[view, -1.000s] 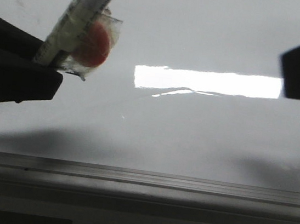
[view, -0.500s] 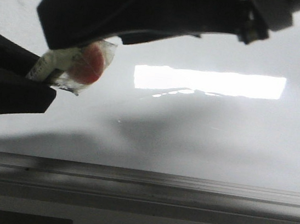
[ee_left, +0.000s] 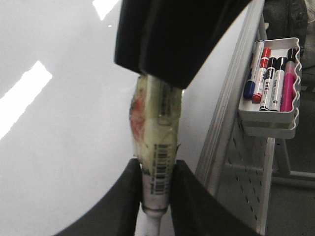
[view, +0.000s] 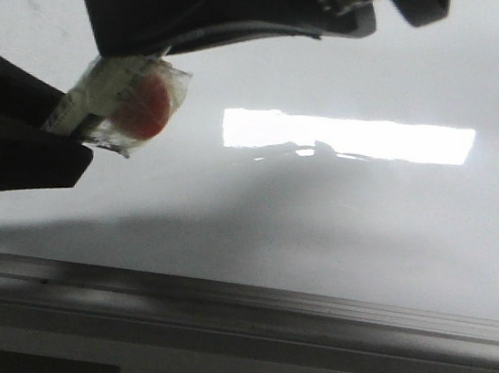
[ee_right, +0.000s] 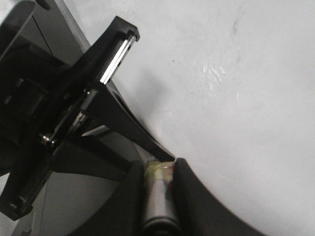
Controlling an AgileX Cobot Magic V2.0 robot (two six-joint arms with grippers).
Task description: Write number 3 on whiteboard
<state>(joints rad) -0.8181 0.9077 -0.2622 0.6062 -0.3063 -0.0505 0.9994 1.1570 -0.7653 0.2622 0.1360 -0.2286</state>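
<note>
Now the right gripper (ee_right: 158, 169) has swung in and clamped the marker (ee_left: 156, 162) beside the left gripper's (ee_left: 156, 196) clenched jaws — a handover, whiteboard (view: 336, 226) still unmarked.

Whiteboard (view: 336, 226) is the work surface: glossy white-grey, fills most of the front view. Bright rectangular light reflection (view: 348, 137) at about 1 o'clock from frame centre. Soft dark shadows spread across the board below it, from 9 to 3 o'clock. Grey metal frame strip (view: 234, 306) runs along the near edge, 6 o'clock. No readable written stroke on the surface; a few faint smudges near 11 o'clock. Left wrist view: a white tray (ee_left: 290, 115) hangs on a perforated panel just past the board's frame, holding markers (ee_left: 270, 76) with blue, red, black and pink caps.
</note>
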